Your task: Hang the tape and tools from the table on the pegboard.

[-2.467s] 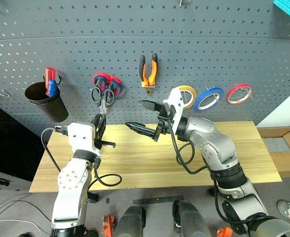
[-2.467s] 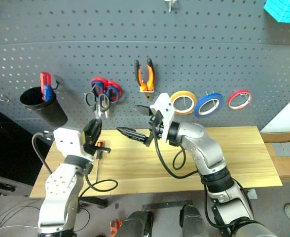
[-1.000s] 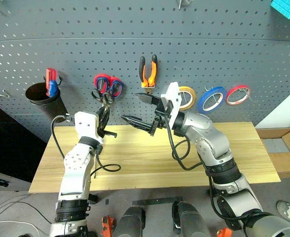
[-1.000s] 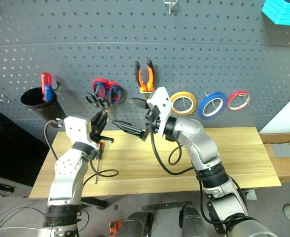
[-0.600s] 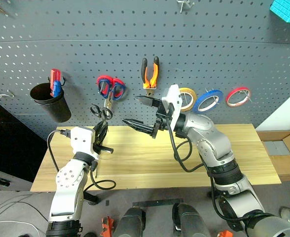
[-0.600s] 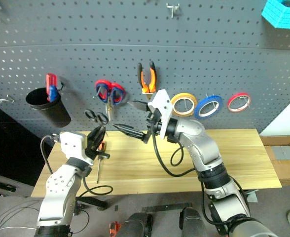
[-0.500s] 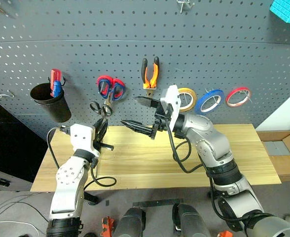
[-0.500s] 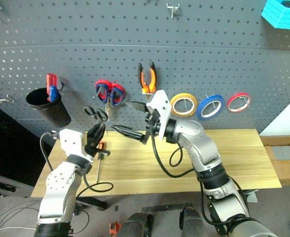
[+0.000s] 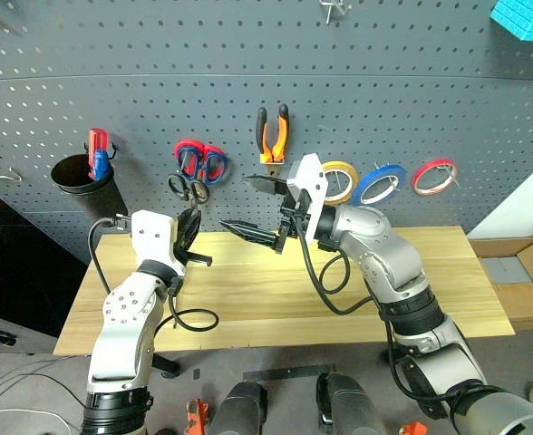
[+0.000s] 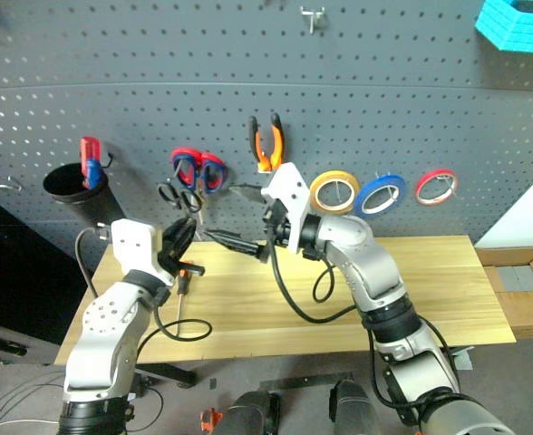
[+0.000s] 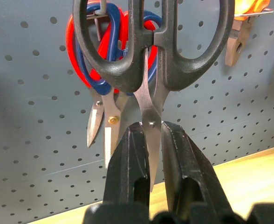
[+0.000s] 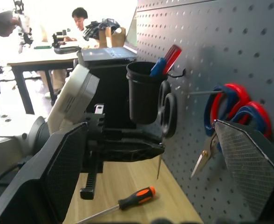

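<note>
My left gripper (image 9: 192,219) is shut on the blades of the small black-handled scissors (image 9: 187,188) and holds them upright against the pegboard (image 9: 411,100). Their handles (image 11: 151,42) overlap the red-and-blue scissors (image 11: 99,56) hanging there. My right gripper (image 9: 237,204) stands wide open and empty just right of them, pointing left. The orange-and-black pliers (image 9: 273,134) and the yellow tape (image 9: 339,179) hang on the board. The orange-and-black screwdriver (image 12: 127,201) lies on the table (image 9: 430,272) below the left gripper.
A black cup (image 9: 82,186) with red-and-blue tool handles (image 9: 97,152) hangs at the left. Blue tape (image 9: 382,183) and red tape (image 9: 432,175) hang right of the yellow roll. A cardboard box (image 9: 520,272) sits past the table's right end. A person (image 12: 81,18) sits far behind.
The black scissors in my left gripper dipped below the red-and-blue scissors, then rose back towards them as the gripper tipped up. The view shifted. The right gripper moved slightly left and up.
</note>
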